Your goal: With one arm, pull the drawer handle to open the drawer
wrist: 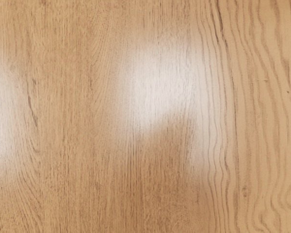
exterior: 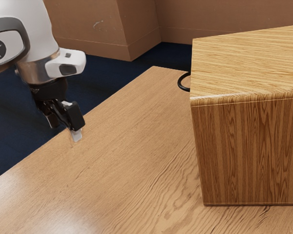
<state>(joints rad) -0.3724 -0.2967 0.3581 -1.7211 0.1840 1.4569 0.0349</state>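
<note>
Pincer (exterior: 66,129) is hovering low over the table's (exterior: 136,185) left edge, its spread impossible to tell, so you're wanting to swing right and far toward the black handle (exterior: 183,83) peeking behind the drawer box (exterior: 244,136), arriving square-on.

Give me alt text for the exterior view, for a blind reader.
A Franka arm's black gripper hangs low at a wooden table's edge, well apart from the wooden cabinet whose black handle shows at its far side.
</note>
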